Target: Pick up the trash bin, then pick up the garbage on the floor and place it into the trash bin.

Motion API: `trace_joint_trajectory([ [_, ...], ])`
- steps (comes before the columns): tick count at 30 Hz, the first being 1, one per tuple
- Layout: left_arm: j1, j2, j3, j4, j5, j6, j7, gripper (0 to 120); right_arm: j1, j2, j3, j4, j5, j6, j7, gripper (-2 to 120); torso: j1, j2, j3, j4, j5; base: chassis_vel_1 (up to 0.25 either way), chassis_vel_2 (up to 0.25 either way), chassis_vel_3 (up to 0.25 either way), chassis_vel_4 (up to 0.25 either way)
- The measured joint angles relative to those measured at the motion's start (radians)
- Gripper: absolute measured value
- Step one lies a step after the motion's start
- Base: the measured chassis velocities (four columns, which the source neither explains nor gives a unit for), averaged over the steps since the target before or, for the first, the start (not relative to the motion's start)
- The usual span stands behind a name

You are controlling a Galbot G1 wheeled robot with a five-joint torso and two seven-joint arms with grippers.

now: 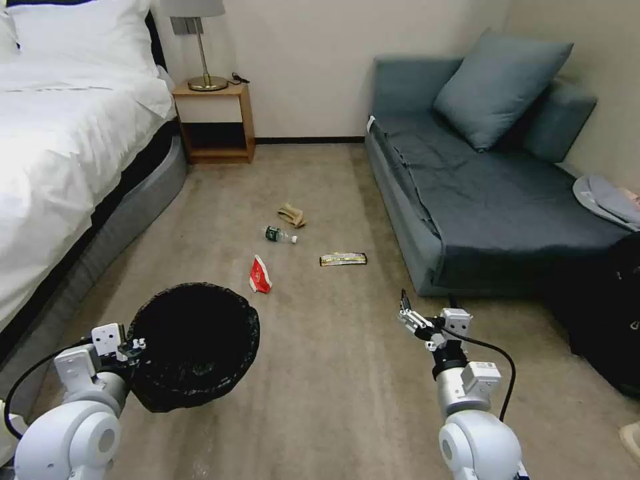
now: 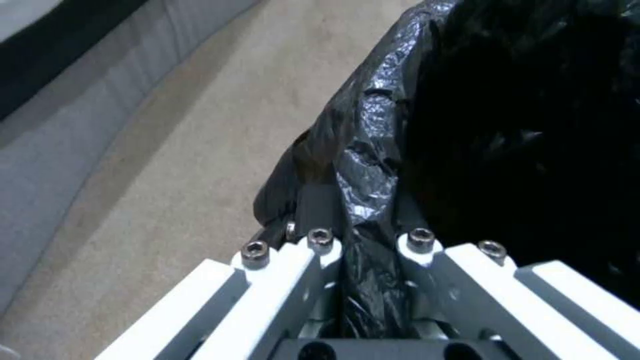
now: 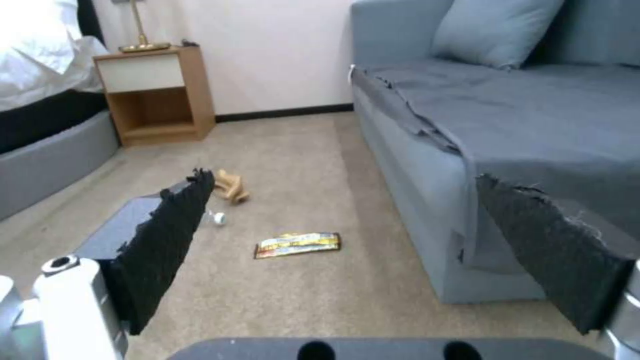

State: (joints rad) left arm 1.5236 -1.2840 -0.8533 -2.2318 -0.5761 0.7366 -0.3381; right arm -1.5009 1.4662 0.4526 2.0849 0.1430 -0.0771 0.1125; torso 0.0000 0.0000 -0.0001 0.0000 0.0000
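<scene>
We find the left gripper (image 2: pixel 360 280) clamped on the bagged rim of the trash bin (image 1: pixel 193 343), held above carpet (image 1: pixel 333 387); thin plastic may slip (our judgement). The right gripper (image 3: pixel 347 240) gapes empty. The garbage (image 1: pixel 260 275) lies ahead between bed (image 1: pixel 53 153) and sofa (image 1: pixel 480 200).

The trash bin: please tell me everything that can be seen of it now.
The trash bin is round, and a crinkly, glossy black plastic bag covers all that is seen of it. Its wide dark mouth faces up toward the head camera. It sits low on the robot's left, nearer the robot than the red packet and apart from it. The left gripper is shut on its rim, pinching the bag between the fingers. Whether it touches the carpet cannot be told.
</scene>
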Motion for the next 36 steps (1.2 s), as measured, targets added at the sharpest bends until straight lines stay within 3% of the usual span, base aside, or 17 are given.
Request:
trace_joint_trajectory([
  [7,-0.003,0.0,-0.011,0.004,0.001,-0.001,0.003,4,-0.001,0.0,-0.002,-0.003,-0.003,0.0,-0.001,100,0.0,0.0,0.0,0.0,0.0,-0.038,0.027,0.034,-0.03],
  [36,-0.039,-0.008,-0.023,0.043,0.008,-0.002,0.008,4,0.019,0.007,-0.03,-0.047,-0.024,-0.006,-0.007,100,0.0,0.0,0.0,-0.0001,0.0,-0.144,0.144,0.143,-0.155],
])
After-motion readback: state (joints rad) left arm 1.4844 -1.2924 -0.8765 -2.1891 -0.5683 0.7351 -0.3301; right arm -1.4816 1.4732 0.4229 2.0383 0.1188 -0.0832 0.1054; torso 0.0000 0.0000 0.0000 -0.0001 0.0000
